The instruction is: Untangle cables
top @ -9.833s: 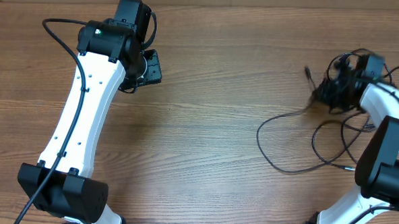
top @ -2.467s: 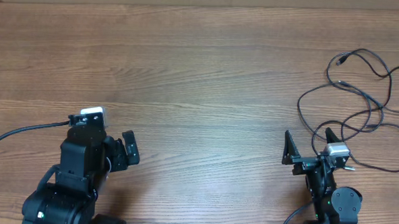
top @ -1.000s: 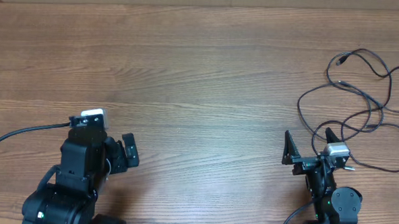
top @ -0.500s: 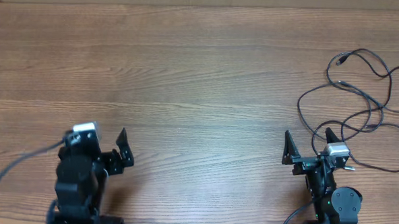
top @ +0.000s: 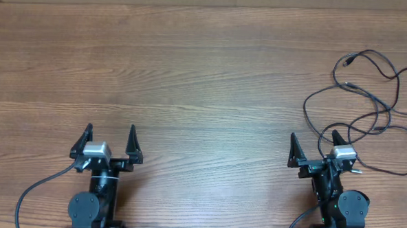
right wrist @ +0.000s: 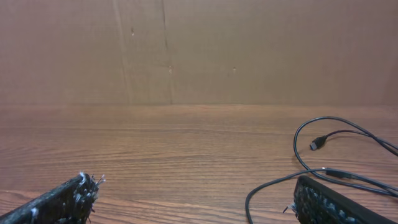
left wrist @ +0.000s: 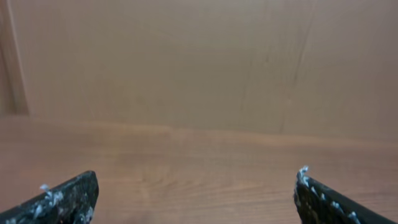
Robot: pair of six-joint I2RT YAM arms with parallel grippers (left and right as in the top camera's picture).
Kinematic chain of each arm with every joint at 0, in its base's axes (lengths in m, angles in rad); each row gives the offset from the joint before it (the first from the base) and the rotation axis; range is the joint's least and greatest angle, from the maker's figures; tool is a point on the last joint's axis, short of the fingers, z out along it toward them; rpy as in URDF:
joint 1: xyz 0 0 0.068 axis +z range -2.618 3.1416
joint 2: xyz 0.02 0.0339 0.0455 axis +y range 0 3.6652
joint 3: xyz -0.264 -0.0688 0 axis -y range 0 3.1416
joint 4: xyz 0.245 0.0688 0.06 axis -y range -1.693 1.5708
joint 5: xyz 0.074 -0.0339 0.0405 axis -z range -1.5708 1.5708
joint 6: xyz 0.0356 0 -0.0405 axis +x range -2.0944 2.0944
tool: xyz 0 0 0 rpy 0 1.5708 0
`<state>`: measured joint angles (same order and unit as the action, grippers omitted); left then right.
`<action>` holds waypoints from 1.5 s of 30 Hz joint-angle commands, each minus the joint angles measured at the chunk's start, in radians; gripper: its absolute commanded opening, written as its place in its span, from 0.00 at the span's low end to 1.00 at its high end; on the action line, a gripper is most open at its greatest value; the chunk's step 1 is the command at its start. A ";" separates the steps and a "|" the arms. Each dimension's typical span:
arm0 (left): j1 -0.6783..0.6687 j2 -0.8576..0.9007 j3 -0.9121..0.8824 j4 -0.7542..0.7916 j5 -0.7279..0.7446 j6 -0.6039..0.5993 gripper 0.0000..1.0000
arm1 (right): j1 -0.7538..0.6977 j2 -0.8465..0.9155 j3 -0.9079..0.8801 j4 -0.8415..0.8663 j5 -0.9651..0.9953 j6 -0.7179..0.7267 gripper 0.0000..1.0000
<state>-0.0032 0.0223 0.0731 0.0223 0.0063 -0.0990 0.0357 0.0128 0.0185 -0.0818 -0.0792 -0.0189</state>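
**A:** Cables (top: 369, 100) first: where do they lie?

**B:** On the right side of the wooden table (top: 191, 72), in long loose loops that cross each other in several places. They are spread flat, not bundled. They run from the far right edge back toward the right gripper (top: 313, 136).

**A:** Does that gripper hold any of them?

**B:** No. Its 2 fingers are spread wide with bare wood between them. In the right wrist view a strand passes just by the tip of the right-hand finger (right wrist: 329, 202). I cannot tell whether it touches.

**A:** Any plugs showing?

**B:** 1 small plug (right wrist: 316, 144) lies ahead of that finger, and its cord curves off to the right. From overhead, 2 plug ends sit near the far loops.

**A:** And the left gripper (top: 110, 128)?

**B:** It is raised at the near edge, well apart from the cables. Its fingers (left wrist: 68, 199) are spread just as wide and grip nothing. Its wrist view shows only table and a plain brown wall (left wrist: 199, 62).
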 commanded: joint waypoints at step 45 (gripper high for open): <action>0.031 -0.019 -0.068 -0.090 0.117 0.189 1.00 | 0.009 -0.006 -0.010 0.005 -0.003 -0.001 1.00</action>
<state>0.0216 0.0147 0.0090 -0.0666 0.1093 0.1043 0.0353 0.0128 0.0185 -0.0818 -0.0788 -0.0189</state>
